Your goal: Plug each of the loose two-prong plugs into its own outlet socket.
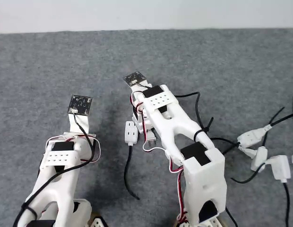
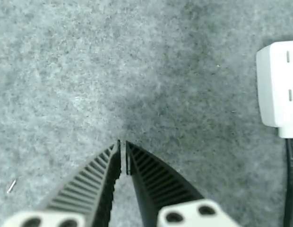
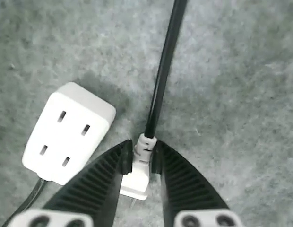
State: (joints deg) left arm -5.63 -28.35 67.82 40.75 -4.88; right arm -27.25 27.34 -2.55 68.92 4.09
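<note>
Now my right gripper (image 3: pixel 141 150) clamped plug (image 3: pixel 135 180), prongs aimed back at wrist; outlet socket (image 3: pixel 66 132) lay just beside, slots up. My left gripper (image 2: pixel 122 152) closed, empty.

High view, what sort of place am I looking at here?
Likely a robot test bench: a grey mat as work surface, a left arm and right arm mounted side by side, and corded plugs and a socket lying loose.

High cam looks down wide over bench (image 1: pixel 231 61); both wrist cams face down, close-in, sharing outlet block (image 2: pixel 278 87).
</note>
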